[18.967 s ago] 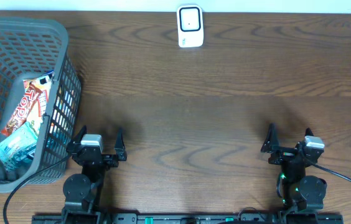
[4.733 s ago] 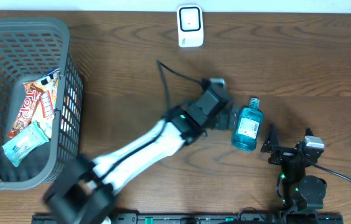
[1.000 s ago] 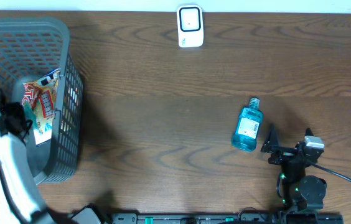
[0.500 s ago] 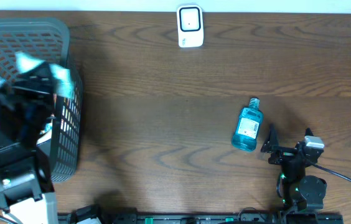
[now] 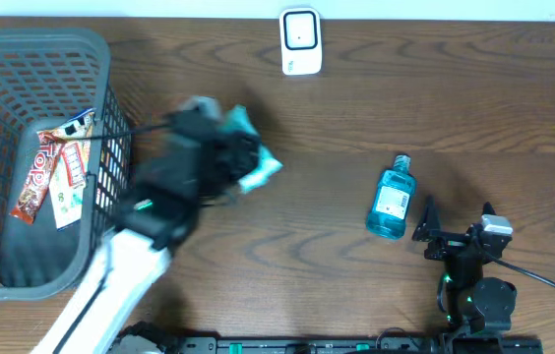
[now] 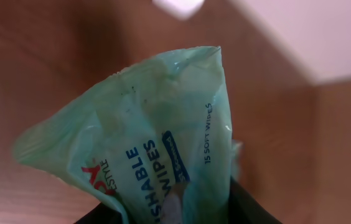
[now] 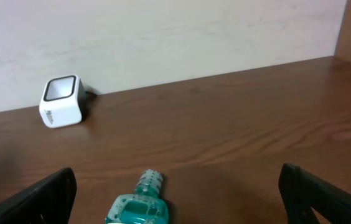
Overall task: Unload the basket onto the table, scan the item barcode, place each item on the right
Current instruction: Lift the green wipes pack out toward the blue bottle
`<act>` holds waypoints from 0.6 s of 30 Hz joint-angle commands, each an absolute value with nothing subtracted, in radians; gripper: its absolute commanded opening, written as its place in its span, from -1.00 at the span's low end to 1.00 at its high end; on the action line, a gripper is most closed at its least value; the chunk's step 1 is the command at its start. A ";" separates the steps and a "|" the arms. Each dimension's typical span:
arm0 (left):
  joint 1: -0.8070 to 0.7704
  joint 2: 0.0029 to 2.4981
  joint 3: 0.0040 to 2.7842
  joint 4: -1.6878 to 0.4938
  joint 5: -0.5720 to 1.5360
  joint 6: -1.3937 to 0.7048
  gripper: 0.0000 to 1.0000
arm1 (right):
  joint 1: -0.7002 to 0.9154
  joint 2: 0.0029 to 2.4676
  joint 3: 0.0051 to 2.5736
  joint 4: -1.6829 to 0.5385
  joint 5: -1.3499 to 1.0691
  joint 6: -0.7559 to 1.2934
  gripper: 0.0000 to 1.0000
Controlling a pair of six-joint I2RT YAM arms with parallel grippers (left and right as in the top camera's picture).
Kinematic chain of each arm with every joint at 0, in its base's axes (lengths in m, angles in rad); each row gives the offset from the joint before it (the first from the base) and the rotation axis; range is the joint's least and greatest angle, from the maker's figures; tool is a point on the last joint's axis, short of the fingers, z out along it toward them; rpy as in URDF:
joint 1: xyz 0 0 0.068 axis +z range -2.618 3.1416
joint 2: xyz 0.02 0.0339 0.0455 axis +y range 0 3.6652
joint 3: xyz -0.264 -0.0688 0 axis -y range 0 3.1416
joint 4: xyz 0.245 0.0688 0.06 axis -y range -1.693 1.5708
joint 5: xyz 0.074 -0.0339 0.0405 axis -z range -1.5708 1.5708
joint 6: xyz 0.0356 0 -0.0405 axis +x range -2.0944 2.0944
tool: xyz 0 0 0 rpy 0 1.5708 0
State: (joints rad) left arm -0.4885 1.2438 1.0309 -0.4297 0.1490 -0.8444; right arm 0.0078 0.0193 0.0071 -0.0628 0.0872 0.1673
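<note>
My left gripper (image 5: 238, 160) is shut on a teal pack of flushable wipes (image 5: 256, 165), held above the table just right of the basket; the arm is motion-blurred. In the left wrist view the wipes pack (image 6: 163, 130) takes up the lower middle of the frame, pinched at its lower end between dark fingers (image 6: 253, 208). The white barcode scanner (image 5: 300, 41) stands at the table's far edge and shows as a white blur (image 6: 177, 6) beyond the pack. My right gripper (image 5: 455, 220) rests open and empty near the front right. The scanner (image 7: 62, 99) also shows in its view.
A blue mouthwash bottle (image 5: 392, 202) lies on the table just left of the right gripper, its cap (image 7: 150, 182) pointing toward the far edge. The grey basket (image 5: 100, 59) at the left holds snack bars (image 5: 39, 167) and another packet.
The left arm has lifted out of the basket and swung right with the wipes pack, now over the table. The bottle and the right arm have not moved.
</note>
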 commanded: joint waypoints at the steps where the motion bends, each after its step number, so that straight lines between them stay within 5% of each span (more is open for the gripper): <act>1: -0.602 1.389 1.051 -0.376 0.032 -0.804 -0.25 | 0.013 0.019 0.006 -0.064 0.103 0.156 0.99; 14: -0.822 1.803 1.051 -0.046 0.033 -0.683 -0.24 | 0.013 0.019 0.006 -0.065 0.102 0.156 0.98; 16: -0.839 1.810 1.051 -0.027 0.032 -0.629 0.03 | 0.013 0.019 0.006 -0.064 0.103 0.156 0.98; 18: -0.852 1.808 1.053 -0.014 0.032 -0.564 0.60 | 0.013 0.019 0.006 -0.064 0.103 0.156 0.99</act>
